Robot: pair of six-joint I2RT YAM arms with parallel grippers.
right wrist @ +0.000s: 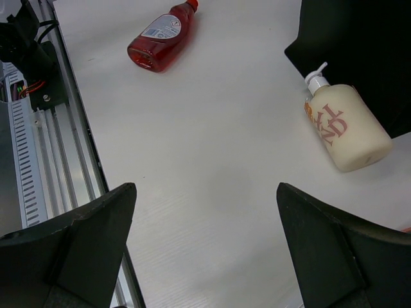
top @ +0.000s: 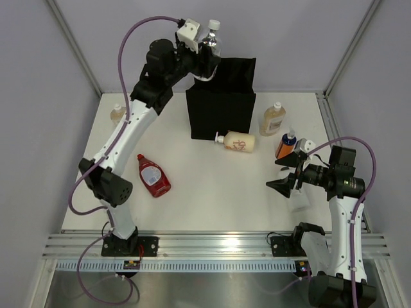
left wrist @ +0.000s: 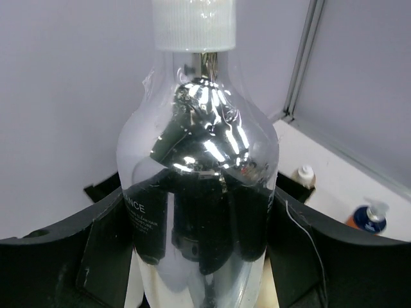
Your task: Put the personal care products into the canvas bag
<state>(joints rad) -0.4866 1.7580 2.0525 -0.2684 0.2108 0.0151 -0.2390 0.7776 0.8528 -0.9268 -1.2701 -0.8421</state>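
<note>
My left gripper (top: 207, 63) is shut on the shiny silver bottle (top: 210, 40) and holds it upright above the back left rim of the black canvas bag (top: 221, 102). In the left wrist view the bottle (left wrist: 199, 160) fills the space between the fingers (left wrist: 64, 263). My right gripper (top: 284, 181) is open and empty at the right, its jaws wide apart over bare table (right wrist: 205, 212). On the table lie a red bottle (top: 153, 175), a cream pump bottle (top: 239, 142), two amber bottles (top: 274, 119) (top: 117, 114), an orange spray (top: 286, 144) and a flat white bottle (top: 300, 199).
The white table (top: 205, 199) ends in a metal rail (top: 212, 242) at the near edge. Grey walls stand on both sides and behind. The red bottle (right wrist: 160, 38) and cream pump bottle (right wrist: 343, 128) show in the right wrist view, with the bag (right wrist: 359, 38) beyond.
</note>
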